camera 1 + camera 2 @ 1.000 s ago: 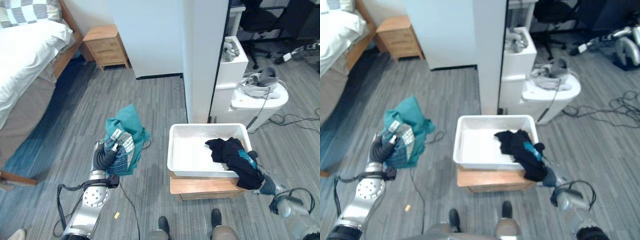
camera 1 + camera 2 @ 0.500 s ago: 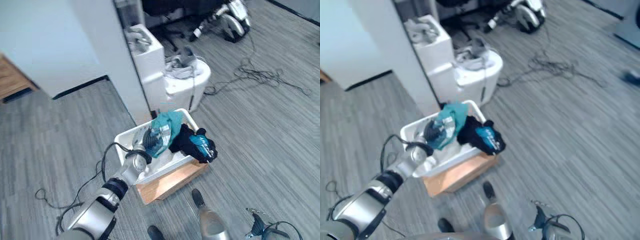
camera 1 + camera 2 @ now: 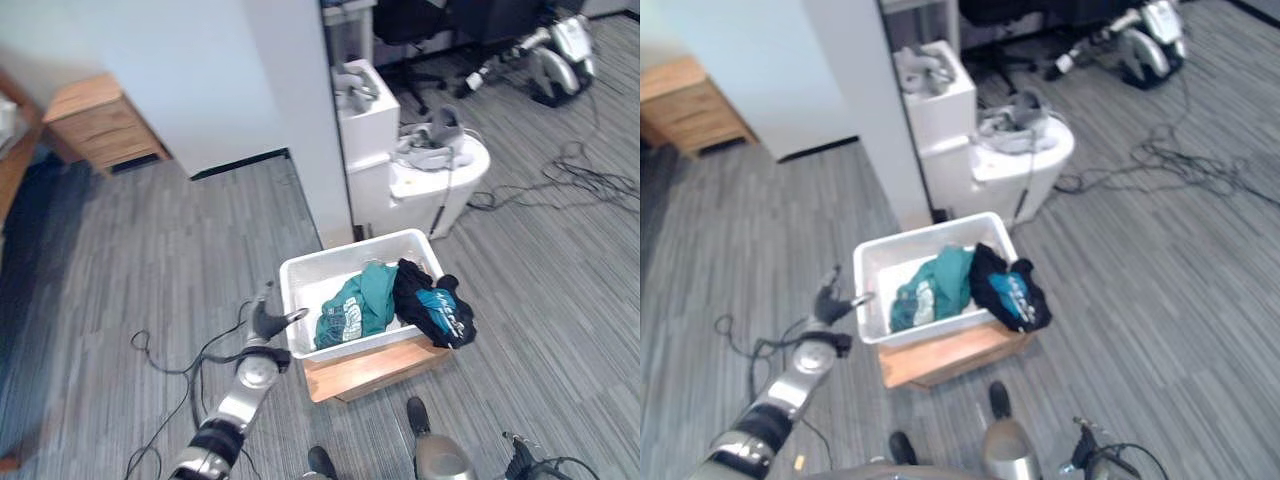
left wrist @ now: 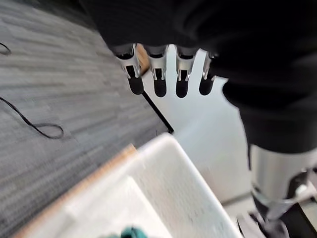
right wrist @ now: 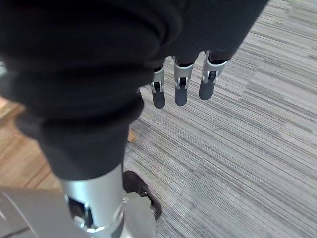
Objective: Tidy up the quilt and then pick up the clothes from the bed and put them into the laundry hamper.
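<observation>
Left hand [image 3: 268, 320] fingers spread, empty, at 9 o'clock of white bin [image 3: 300, 275]. Teal shirt [image 3: 350, 310] and black garment [image 3: 432, 305] lie inside. Right hand [image 5: 181, 82] fingers loose over floor.

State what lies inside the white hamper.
In the hamper: a teal garment and a black garment that hangs over the rim. Bare white floor shows beside them; anything beneath the clothes is covered.

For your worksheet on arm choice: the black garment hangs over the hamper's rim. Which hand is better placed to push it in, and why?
Probably the left hand: it is open beside the hamper, nearest the garments. The right hand, also open, hangs over bare floor. The black garment droops over the far rim, though.
</observation>
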Available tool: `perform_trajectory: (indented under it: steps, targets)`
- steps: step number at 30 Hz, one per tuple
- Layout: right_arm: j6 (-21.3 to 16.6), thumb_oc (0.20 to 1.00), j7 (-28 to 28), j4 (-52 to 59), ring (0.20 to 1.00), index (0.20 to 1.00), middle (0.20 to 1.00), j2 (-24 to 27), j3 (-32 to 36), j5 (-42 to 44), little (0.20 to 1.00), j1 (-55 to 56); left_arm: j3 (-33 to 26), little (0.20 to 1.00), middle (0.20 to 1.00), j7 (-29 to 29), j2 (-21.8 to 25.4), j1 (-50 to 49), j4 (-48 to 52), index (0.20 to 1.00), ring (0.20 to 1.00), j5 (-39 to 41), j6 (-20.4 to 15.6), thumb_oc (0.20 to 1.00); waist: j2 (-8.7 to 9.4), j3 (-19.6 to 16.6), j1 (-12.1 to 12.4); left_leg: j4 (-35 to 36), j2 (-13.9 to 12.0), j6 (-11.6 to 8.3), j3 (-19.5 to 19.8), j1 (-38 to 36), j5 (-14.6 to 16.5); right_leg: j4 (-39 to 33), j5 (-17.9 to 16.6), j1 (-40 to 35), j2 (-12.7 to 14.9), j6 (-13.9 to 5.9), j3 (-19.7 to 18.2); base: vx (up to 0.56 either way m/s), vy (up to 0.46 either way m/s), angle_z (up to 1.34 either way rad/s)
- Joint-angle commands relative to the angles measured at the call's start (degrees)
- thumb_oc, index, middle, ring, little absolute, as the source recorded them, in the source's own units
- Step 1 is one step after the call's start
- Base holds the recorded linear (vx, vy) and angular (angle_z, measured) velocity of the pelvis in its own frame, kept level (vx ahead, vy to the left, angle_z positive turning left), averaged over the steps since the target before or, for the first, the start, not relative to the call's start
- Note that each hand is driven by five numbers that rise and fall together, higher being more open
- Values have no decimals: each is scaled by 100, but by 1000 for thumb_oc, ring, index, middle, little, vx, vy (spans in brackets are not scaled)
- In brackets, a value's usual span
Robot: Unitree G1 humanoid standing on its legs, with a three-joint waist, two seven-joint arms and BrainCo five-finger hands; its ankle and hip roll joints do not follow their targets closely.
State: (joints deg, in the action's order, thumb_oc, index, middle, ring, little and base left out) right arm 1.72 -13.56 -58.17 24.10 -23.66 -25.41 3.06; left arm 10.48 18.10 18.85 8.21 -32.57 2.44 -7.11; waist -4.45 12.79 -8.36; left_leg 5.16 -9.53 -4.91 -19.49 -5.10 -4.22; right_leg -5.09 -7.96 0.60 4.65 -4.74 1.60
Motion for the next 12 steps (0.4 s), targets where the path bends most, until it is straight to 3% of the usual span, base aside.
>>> perform_trajectory:
  steps: [1, 3, 5, 12]
  targets:
    - [88, 1000, 85, -551, 1000, 1000, 1000, -436, 15, 406, 1000, -346, -328, 1000, 1000, -68, 494, -87, -377, 1000, 1000, 638, -254, 1000, 536, -100, 219, -16, 160, -126, 248, -264, 528, 83, 1083, -495, 165, -230, 14, -26, -3, 42]
    - [147, 1000, 122, -659, 1000, 1000, 1000, -485, 73, 472, 1000, -455, -408, 1000, 1000, -265, 442, -315, -776, 1000, 1000, 668, -127, 1000, 538, -150, 301, -16, 165, -115, 314, -284, 529, 82, 1098, -567, 183, -230, 81, -14, 19, 34]
    - [172, 1000, 149, -765, 1000, 1000, 1000, -540, 117, 527, 1000, -617, -354, 1000, 1000, -481, 298, -533, -1862, 1000, 1000, 370, 121, 1000, 543, -191, 375, -16, 176, -102, 356, -332, 541, 67, 1117, -663, 213, -236, 138, -25, 50, 23]
    - [170, 1000, 201, -825, 1000, 1000, 1000, -844, 33, 836, 1000, -1033, -284, 1000, 1000, -715, -262, -1057, -4000, 1000, 1000, -238, 606, 1000, 576, -324, 526, -16, 207, -51, 426, -352, 590, 62, 1126, -706, 243, -234, 154, -22, 49, 10]
